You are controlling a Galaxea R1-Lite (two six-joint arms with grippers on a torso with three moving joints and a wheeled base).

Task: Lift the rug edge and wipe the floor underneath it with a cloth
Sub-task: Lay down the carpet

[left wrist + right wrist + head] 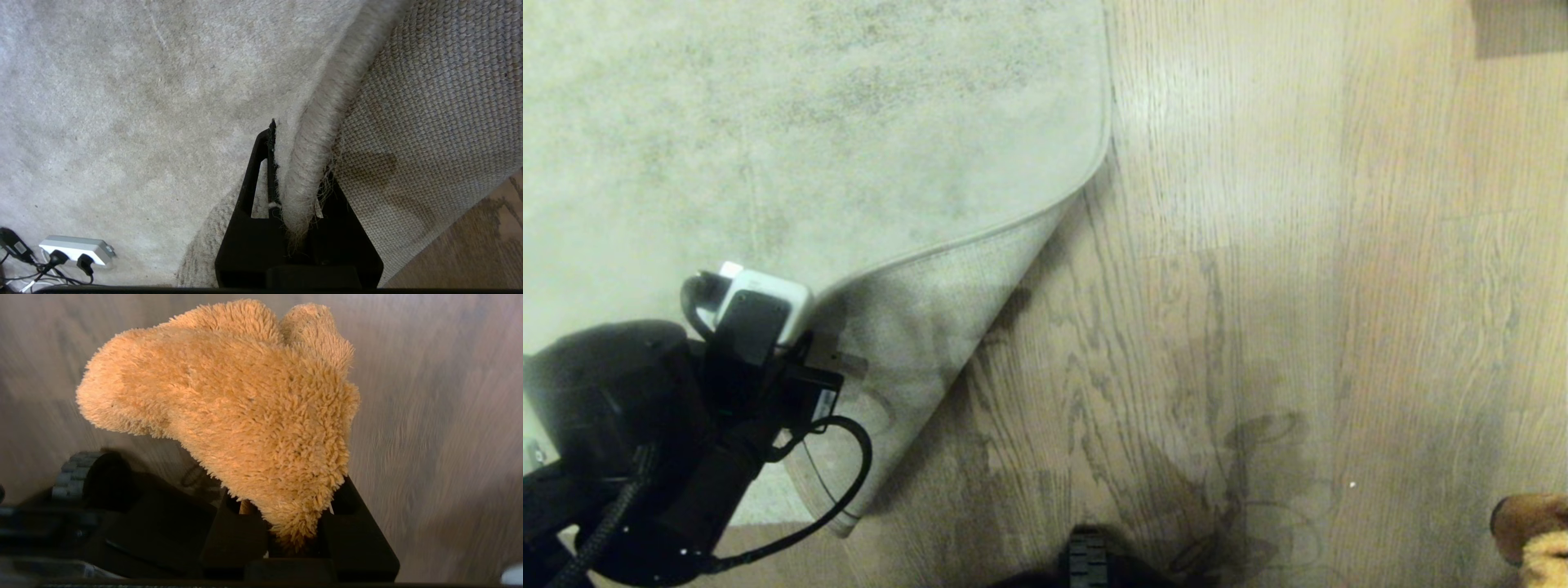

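— Wood-plank floor (1258, 286), rug corner folded back, beige backing up. Left pincer (300, 196) clamped on the rug edge (322, 134), right pincer (292, 535) pinching the cloth (245, 408) off at lower right
— Hold the hem high; bring the cloth low onto bare planks beside the fold, then sweep flat
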